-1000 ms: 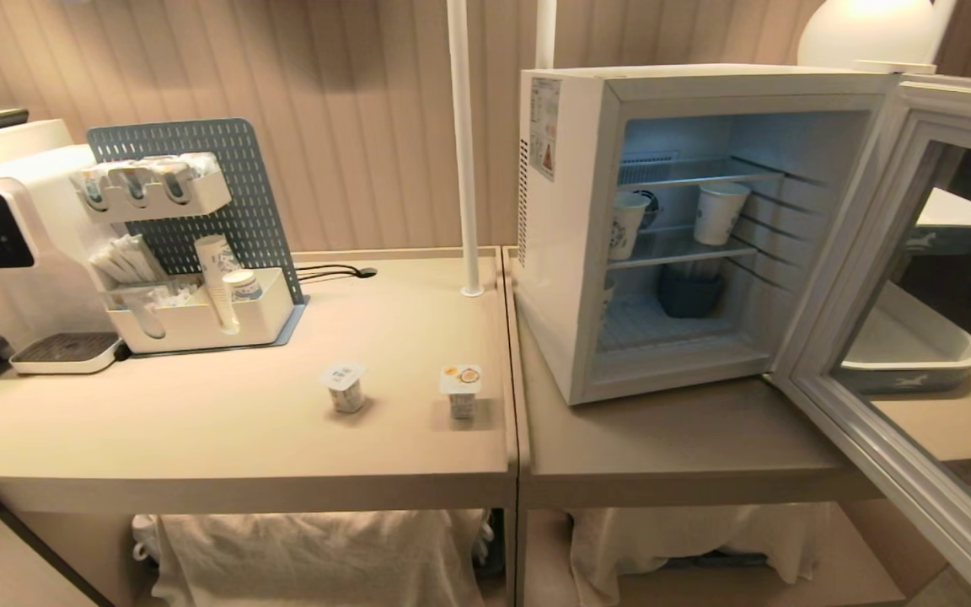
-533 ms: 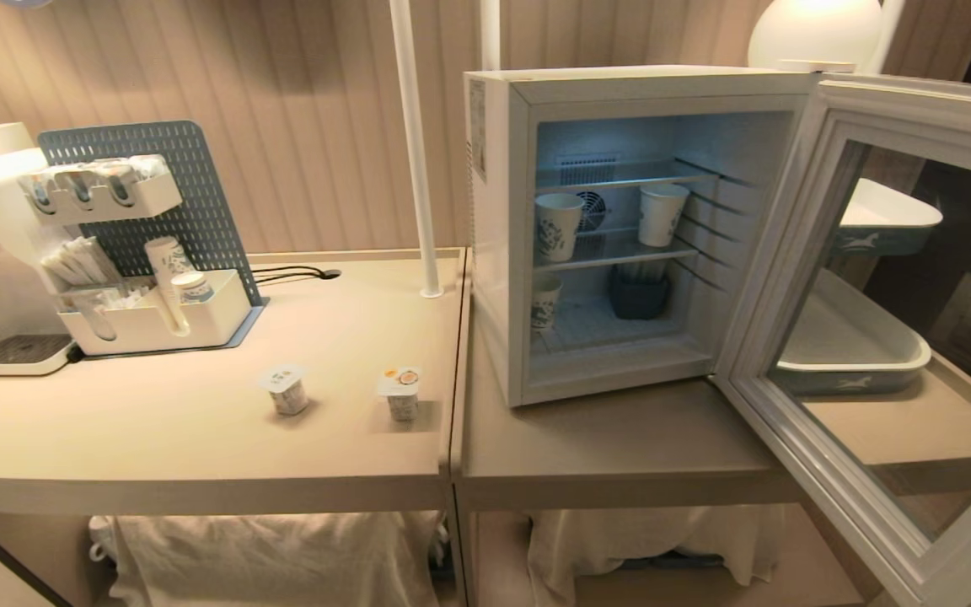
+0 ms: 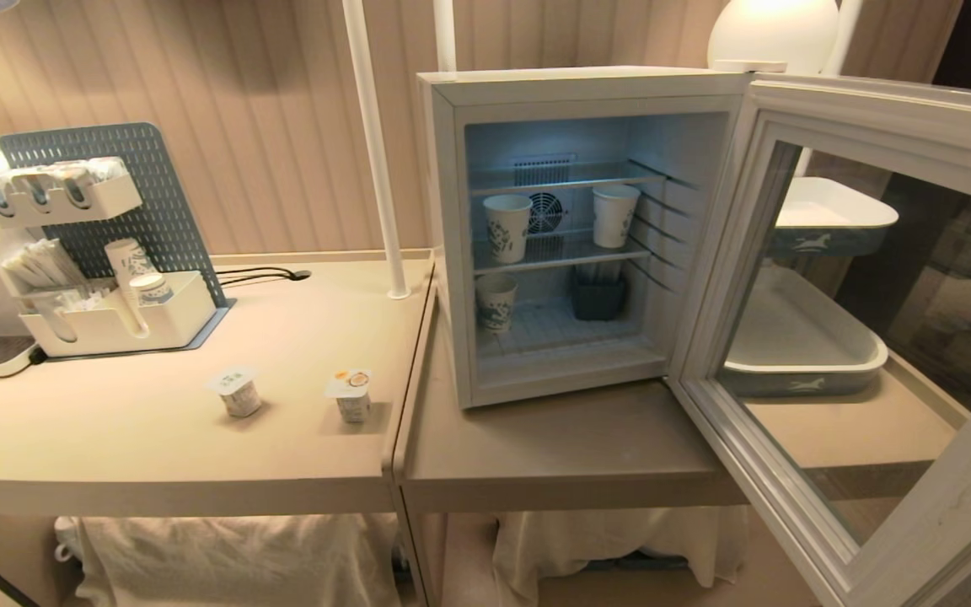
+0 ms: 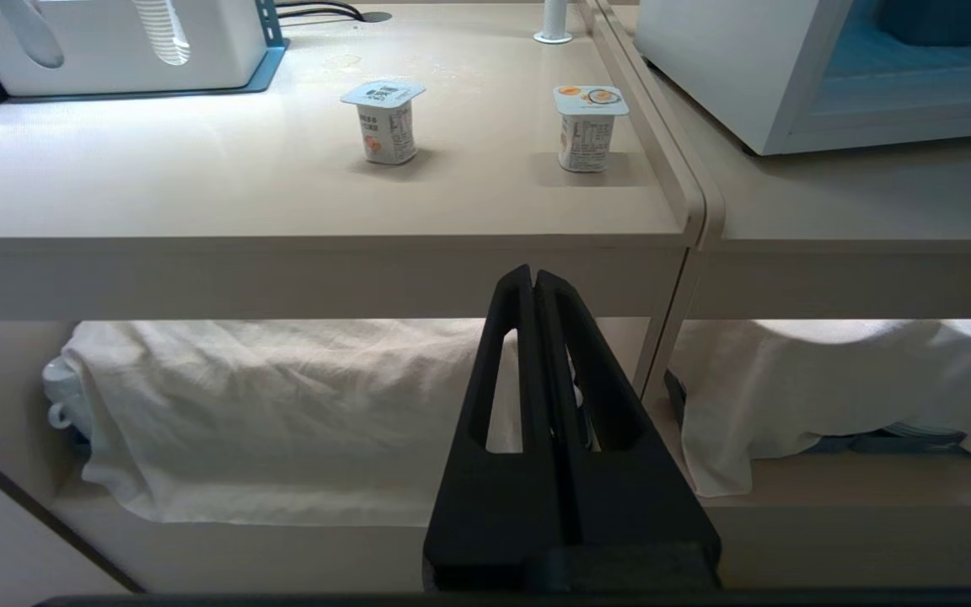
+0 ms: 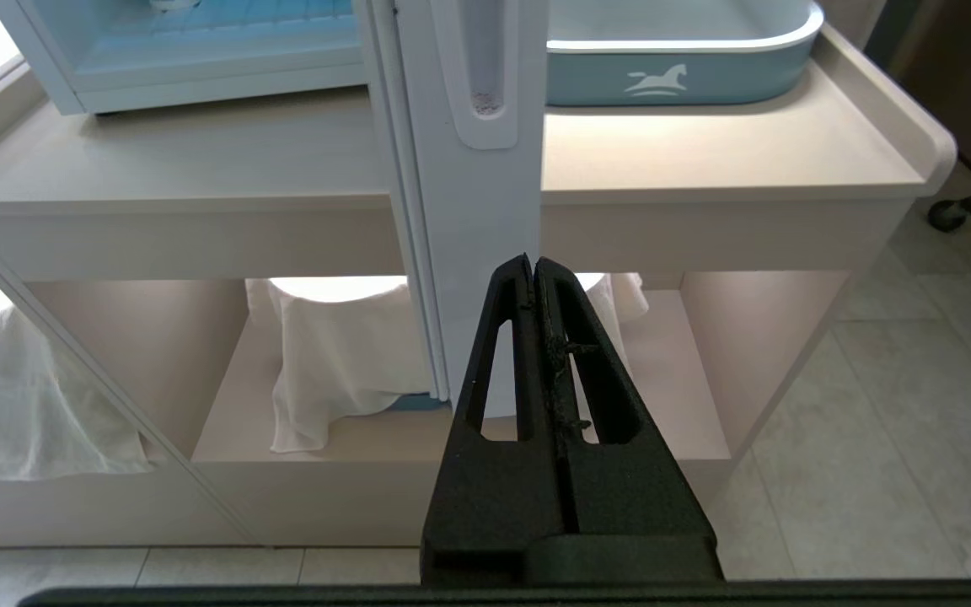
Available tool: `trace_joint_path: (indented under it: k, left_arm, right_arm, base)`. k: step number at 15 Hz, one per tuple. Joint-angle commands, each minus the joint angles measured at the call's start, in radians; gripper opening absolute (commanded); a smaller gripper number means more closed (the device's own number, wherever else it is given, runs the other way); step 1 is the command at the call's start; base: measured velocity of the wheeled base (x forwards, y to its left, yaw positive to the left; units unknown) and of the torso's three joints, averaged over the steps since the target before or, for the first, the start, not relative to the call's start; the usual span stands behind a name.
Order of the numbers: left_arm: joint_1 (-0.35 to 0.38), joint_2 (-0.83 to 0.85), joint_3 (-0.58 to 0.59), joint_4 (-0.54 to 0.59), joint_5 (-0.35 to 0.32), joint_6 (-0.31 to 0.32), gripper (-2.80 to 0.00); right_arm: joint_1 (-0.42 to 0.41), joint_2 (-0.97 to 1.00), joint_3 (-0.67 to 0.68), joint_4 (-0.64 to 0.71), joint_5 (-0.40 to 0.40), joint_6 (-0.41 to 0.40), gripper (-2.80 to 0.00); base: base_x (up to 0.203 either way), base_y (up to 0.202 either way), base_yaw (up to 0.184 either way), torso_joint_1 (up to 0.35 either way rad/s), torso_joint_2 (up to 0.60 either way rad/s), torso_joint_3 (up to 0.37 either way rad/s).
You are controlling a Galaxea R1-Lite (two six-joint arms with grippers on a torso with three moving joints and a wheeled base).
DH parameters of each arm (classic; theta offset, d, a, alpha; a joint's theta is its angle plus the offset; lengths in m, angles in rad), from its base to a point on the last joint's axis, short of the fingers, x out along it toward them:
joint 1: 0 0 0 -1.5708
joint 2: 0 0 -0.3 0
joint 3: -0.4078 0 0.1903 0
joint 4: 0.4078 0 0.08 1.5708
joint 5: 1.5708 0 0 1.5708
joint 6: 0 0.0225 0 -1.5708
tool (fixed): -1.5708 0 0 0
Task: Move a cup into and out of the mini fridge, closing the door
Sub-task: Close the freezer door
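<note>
3 paper cups (image 3: 506, 228) stand on the shelves inside the mini fridge (image 3: 443, 236), its door (image 3: 856, 320) swung wide for reaching; left tool (image 4: 533, 274) and right tool (image 5: 533, 261) hang below bench (image 3: 157, 447) level, pressed together, empty.

A wall (image 3: 266, 126) of pale vertical slats runs behind two beige tables set edge to edge. The left table (image 3: 157, 438) and the right table (image 3: 553, 447) meet at a narrow seam, and a white pole (image 3: 372, 152) rises from the left table just beside that seam. A glowing white lamp (image 3: 772, 34) stands above the right table's far side. White cloths (image 3: 224, 556) drape the shelves beneath both tables. Pale floor tiles (image 5: 898, 438) lie beside the right table.
</note>
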Motion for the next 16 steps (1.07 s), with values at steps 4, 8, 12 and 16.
trace_joint_path:
  k: [4, 8, 12, 16]
  left_arm:
    - [0.001, 0.002, 0.0, 0.0, 0.0, 0.0, -2.8]
    - [0.001, 0.002, -0.001, 0.0, 0.0, 0.0, -2.8]
    - [0.001, 0.002, -0.002, 0.0, 0.0, -0.002, -2.8]
    - [0.001, 0.002, 0.0, 0.0, 0.0, -0.001, -2.8]
  right_arm:
    - [0.0, 0.004, 0.0, 0.001, 0.001, 0.0, -2.8]
    - [0.0, 0.004, 0.0, 0.001, 0.001, 0.0, -2.8]
    - [-0.001, 0.004, 0.0, 0.001, 0.0, 0.0, -2.8]
    - [-0.001, 0.009, 0.0, 0.001, 0.0, 0.001, -2.8]
  base:
    - [0.0, -0.022, 0.0, 0.001, 0.0, 0.001]
    - [0.0, -0.183, 0.0, 0.002, 0.0, 0.002]
    - [0.0, -0.185, -0.002, 0.002, 0.0, 0.003]
    - [0.0, -0.049, 0.0, 0.001, 0.0, 0.001]
